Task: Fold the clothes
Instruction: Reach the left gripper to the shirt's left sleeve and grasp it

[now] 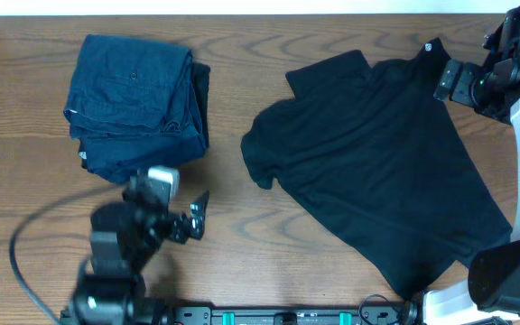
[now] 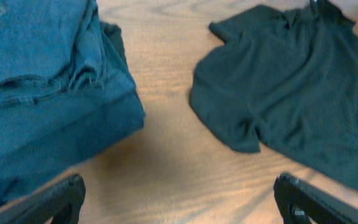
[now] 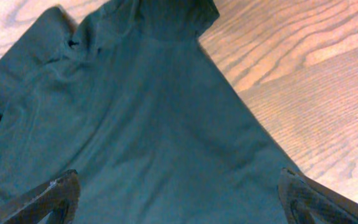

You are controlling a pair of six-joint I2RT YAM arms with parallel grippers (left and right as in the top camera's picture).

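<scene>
The black T-shirt [image 1: 377, 162] is lying spread out on the right half of the table [image 1: 242, 54], its collar toward the far right. The right gripper [image 1: 444, 83] is being held beside the collar, jaws spread wide, nothing pinched. The left gripper [image 1: 197, 217], also spread and empty, is moving at near left, beside the folded blue stack [image 1: 138, 99].

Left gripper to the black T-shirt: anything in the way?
Nothing visible. Only bare table lies between the open left gripper and the T-shirt's near sleeve. The dark blue folded stack sits off to the side, apart from the shirt and off that line.
</scene>
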